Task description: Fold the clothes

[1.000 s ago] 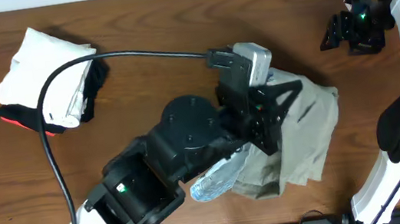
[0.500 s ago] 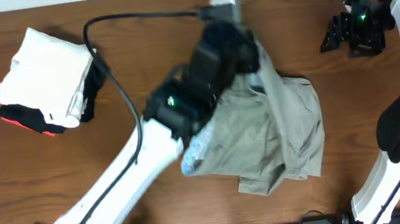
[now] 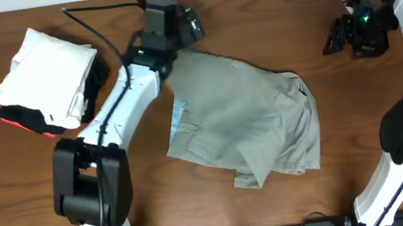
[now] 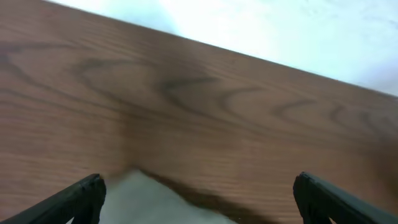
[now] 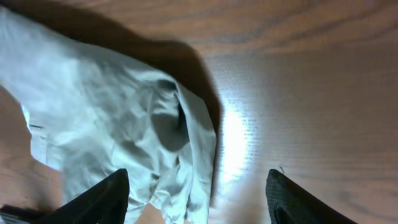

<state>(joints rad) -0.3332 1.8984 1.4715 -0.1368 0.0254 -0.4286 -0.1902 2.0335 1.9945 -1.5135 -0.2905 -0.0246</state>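
Comparing the overhead views, you had drawn the light khaki, grey-green cotton trousers out of a bunched heap at mid-table and dragged one corner toward the far edge. The left gripper stood there with its jaws wide apart. In the left wrist view only a pale corner of cloth lay below the gap, and nothing was clamped. I judged this a release after a spreading pull, so the garment lay flatter but no fold had yet been made. The right gripper hung well apart at the far right, jaws apart and empty. The trousers lay across the middle of the brown wood-grain table as a rough slanted quadrilateral. The cloth was matte, soft and creased, and rumpled double at its near right corner. A paler bluish-white lining patch showed at the left edge. The white folded garment sat at far left on dark and red ones.
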